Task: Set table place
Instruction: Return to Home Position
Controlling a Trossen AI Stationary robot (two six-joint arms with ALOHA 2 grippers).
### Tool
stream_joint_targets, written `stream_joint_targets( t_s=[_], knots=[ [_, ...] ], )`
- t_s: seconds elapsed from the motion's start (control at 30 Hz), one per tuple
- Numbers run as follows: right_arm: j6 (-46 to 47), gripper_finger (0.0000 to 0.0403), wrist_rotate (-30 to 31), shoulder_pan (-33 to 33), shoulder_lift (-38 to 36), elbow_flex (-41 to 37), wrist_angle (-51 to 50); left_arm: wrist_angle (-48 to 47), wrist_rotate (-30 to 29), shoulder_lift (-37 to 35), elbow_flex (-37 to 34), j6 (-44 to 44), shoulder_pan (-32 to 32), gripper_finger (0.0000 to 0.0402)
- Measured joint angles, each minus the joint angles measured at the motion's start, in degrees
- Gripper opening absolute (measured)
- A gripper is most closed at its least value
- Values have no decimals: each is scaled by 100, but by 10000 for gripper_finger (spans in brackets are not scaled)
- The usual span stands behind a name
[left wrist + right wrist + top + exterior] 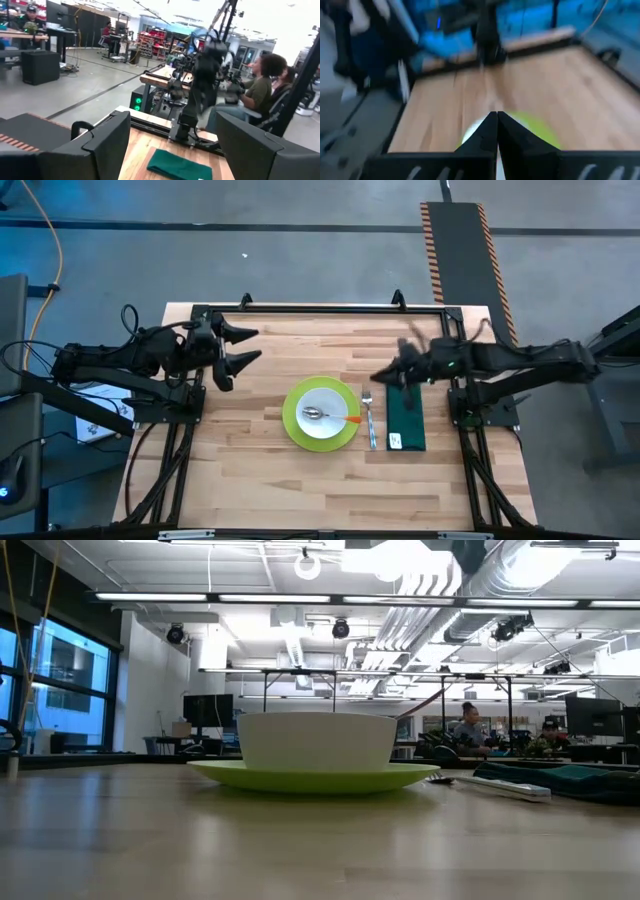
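A round lime-green plate (290, 420) lies on the wooden table (250, 480) near its middle. A white bowl (325, 402) stands on the plate, with a spoon with an orange handle (350, 419) in it. A silver fork (370, 420) lies to the plate's right, and a dark green folded napkin (407, 420) lies right of the fork. My left gripper (250, 346) is open and empty over the table's far left part. My right gripper (380, 376) is shut and empty by the napkin's far end. The plate (537, 129) and bowl (471, 134) show past its fingers.
The table's black frame (320, 308) runs along the far edge, and both arm bases stand at the table's sides. In the low view the bowl (318, 740) and plate (310, 778) stand in front, with the napkin (570, 780) to their right. People sit in the room beyond.
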Motion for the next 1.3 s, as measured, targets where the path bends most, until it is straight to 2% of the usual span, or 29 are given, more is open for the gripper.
stream_joint_targets(
  t_s=[0.17,0.4,0.67,1.03,1.1,1.17,1.3],
  knots=[
    [48,0,115,-274,-439,-78,593,-160,208,0,0,151,0,275],
    [-44,0,106,-289,-707,-103,881,-360,630,0,-2,221,0,275],
    [-45,0,102,-289,-718,-105,877,-364,639,0,-2,498,0,275],
    [-47,0,99,-289,-716,-109,879,-371,618,0,-2,458,0,272],
    [-45,0,98,-289,-716,-109,877,-401,708,0,-2,464,0,252],
    [-18,0,98,-289,-716,-109,878,-417,876,0,-2,486,0,211],
    [-9,0,98,-289,-716,-109,878,-428,1186,0,-2,501,-2,79]
  ],
)
